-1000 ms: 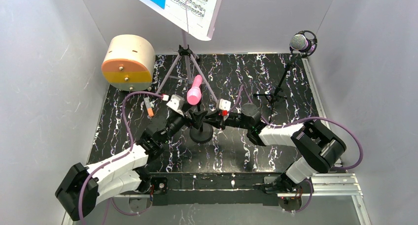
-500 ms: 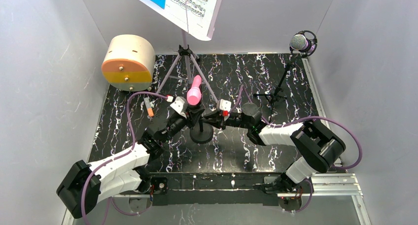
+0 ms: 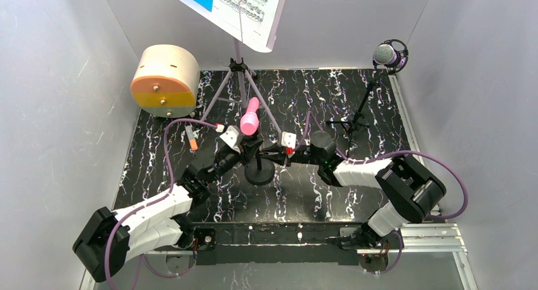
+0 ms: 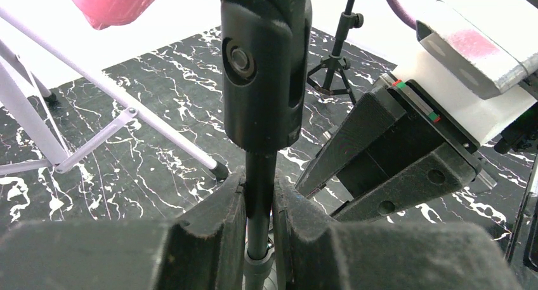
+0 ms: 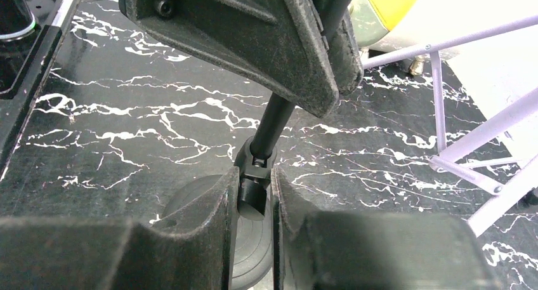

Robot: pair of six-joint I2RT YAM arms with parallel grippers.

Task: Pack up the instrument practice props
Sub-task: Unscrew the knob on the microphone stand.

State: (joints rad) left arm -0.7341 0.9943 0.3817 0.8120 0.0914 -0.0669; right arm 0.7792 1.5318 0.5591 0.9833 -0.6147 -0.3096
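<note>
Left gripper (image 4: 259, 204) clamps the mic-stand pole (image 5: 279, 122); right gripper is slightly open around its knob.

Bright, even white light fills every view, casting only soft shadows on the desk (image 3: 355, 93), while in both wrist views the near fingers (image 4: 209, 239) along the bottom edge are blurred.

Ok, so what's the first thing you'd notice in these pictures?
Probably the pink microphone in the middle of the table, on top of a black stand. The left arm and right arm meet there, the left jaws shut on that stand's pole, the right jaws slightly open around its knob. At the back, blue and white sheet music sits high on a lilac music stand.
</note>
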